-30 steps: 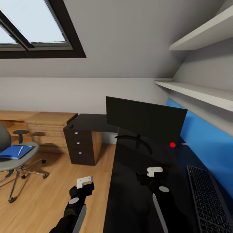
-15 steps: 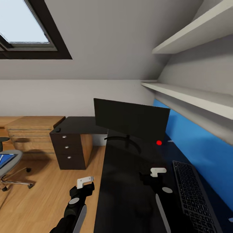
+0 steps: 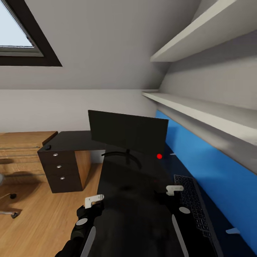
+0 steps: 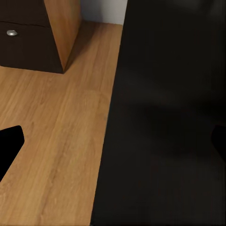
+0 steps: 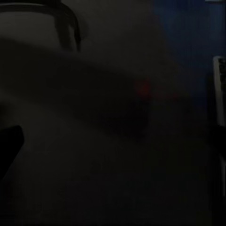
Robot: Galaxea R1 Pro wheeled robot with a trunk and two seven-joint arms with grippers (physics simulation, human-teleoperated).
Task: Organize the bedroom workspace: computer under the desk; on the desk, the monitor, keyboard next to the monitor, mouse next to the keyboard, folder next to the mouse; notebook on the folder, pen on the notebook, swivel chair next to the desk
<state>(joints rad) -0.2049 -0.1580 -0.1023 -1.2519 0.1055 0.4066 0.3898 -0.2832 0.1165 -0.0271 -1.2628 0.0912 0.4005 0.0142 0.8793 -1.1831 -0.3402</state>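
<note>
The black monitor (image 3: 126, 131) stands on its curved stand at the bend of the glossy black desk (image 3: 132, 214). The dark keyboard (image 3: 192, 208) lies along the desk's right side by the blue back panel (image 3: 200, 167). A tiny black mouse (image 3: 47, 146) sits on the far left corner above the drawer unit (image 3: 60, 171). My left gripper (image 3: 93, 201) hovers open over the desk's left edge (image 4: 106, 141). My right gripper (image 3: 174, 189) hangs open above the desktop, just left of the keyboard (image 5: 220, 89). A leg of the swivel chair (image 3: 10, 196) pokes in at the left edge. Folder, notebook, pen and computer are out of view.
A light wooden drawer chest (image 3: 21, 150) stands against the back wall, left of the desk. Two white shelves (image 3: 200, 107) run along the right wall above the blue panel. Wooden floor (image 3: 32, 221) lies open left of the desk. A small pale object (image 3: 233, 231) lies near the panel.
The camera has swung to the right, so the chair with the blue folder has slid off the left edge and more keyboard and shelving show. Both arms hold the same pose.
</note>
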